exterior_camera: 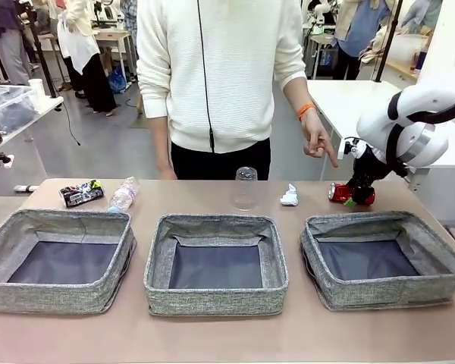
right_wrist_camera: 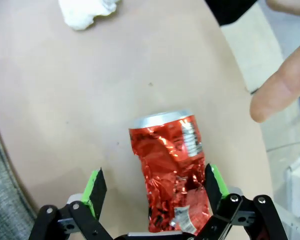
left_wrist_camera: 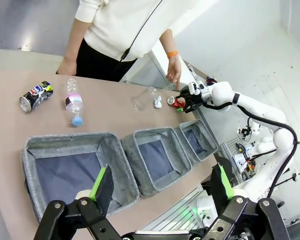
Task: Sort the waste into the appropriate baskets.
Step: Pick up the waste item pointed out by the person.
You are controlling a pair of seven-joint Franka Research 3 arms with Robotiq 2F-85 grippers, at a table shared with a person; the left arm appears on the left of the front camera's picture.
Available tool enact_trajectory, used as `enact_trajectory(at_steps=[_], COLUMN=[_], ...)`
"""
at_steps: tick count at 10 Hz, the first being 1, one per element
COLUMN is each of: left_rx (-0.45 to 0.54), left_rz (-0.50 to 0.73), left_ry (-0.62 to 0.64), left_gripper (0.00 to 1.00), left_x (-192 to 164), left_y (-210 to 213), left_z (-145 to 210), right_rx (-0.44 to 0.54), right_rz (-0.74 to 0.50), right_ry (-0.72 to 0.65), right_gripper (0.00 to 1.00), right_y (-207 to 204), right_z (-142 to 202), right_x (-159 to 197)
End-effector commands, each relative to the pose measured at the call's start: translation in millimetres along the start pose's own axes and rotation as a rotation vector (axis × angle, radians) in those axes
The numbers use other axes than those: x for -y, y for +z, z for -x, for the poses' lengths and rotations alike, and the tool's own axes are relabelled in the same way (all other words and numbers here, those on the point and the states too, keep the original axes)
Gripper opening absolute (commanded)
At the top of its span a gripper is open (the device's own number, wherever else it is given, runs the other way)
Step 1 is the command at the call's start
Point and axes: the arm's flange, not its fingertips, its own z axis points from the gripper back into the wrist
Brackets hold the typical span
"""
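Front view faces twelve o'clock across the table [exterior_camera: 212,337]. Left wrist view looks down from high over three baskets [left_wrist_camera: 150,134]. Right wrist view sits close above the crushed red can [right_wrist_camera: 171,170], at the front view's two o'clock.

Three baskets [exterior_camera: 216,303] sit side by side on the table [exterior_camera: 212,337]. Behind them, left to right: can [exterior_camera: 81,193], bottle [exterior_camera: 123,195], cup [exterior_camera: 245,189], paper wad [exterior_camera: 289,196], second can [exterior_camera: 338,192].

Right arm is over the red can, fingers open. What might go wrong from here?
1. The can sits off-centre in the right gripper, close to one of its fingers; closing may shove or twist it.
2. Its crushed, uneven skin may slip when lifted.
3. The person's hand points close beside the can and might get bumped.
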Motion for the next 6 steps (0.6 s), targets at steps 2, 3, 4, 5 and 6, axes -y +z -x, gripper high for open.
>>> enact_trajectory(at_steps=[2, 3, 4, 5, 6], left_rx=[0.006, 0.006, 0.006, 0.006, 0.006], left_rz=[0.008, 0.008, 0.008, 0.008, 0.008], left_ry=[-0.021, -0.021, -0.021, -0.021, -0.021], left_gripper=[1.0, 1.0, 1.0, 1.0, 1.0], left_x=[1.0, 1.0, 1.0, 1.0, 1.0], left_y=[-1.7, -1.7, -1.7, -1.7, -1.7], left_z=[-2.0, -2.0, -2.0, -2.0, -2.0], right_rx=[0.043, 0.042, 0.044, 0.042, 0.037], right_rz=[0.0, -0.005, -0.007, -0.006, -0.017], right_ry=[0.03, 0.03, 0.028, 0.025, 0.015], right_gripper=[1.0, 1.0, 1.0, 1.0, 1.0], right_y=[-5.5, -6.0, -5.6, -5.8, -7.6], right_z=[8.0, 8.8, 9.5, 10.5, 12.8], right_x=[10.0, 10.2, 10.4, 10.8, 12.2])
